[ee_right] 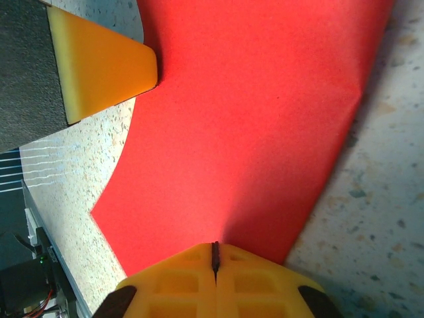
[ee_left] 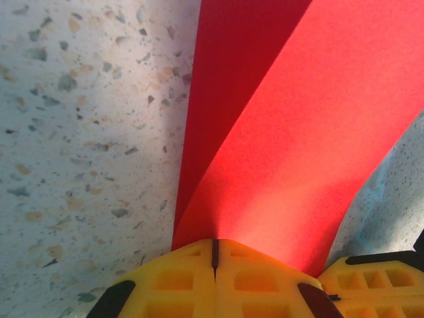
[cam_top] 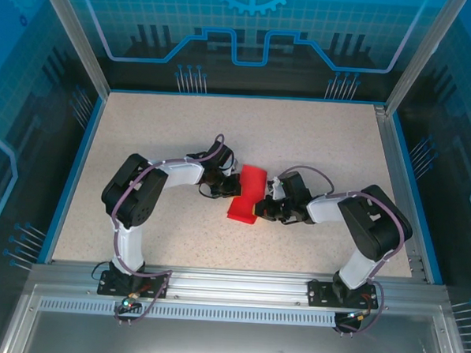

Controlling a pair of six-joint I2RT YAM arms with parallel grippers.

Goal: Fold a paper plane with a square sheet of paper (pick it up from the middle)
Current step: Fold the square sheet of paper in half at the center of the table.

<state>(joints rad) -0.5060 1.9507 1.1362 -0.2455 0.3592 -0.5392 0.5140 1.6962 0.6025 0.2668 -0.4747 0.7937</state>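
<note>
Nearest, at the left gripper: fingers pressed fully together and apparently nipping one edge of the square sheet of paper, though hard to say how deep the bite goes, with the pads hiding that edge. Much the same at the right gripper: closed tight on the opposite side of the red sheet. Held from both sides, then, around the middle of the table, between the two wrists, and already creased, with one flap lying over another. Likely trouble from here: tearing, or slipping out of a shallow pinch, if pulled apart too hard; buckling into a stray crease if pushed together; a skewed fold if moved unevenly, given such thin paper and nothing pressing flat along the crease. Also some chance of fingers knocking together, with both grippers so near each other across the sheet. Farther off, just bare speckled tabletop. Counted: one red sheet, not yet folded into a dart; two grippers, both clamped; one table.
</note>
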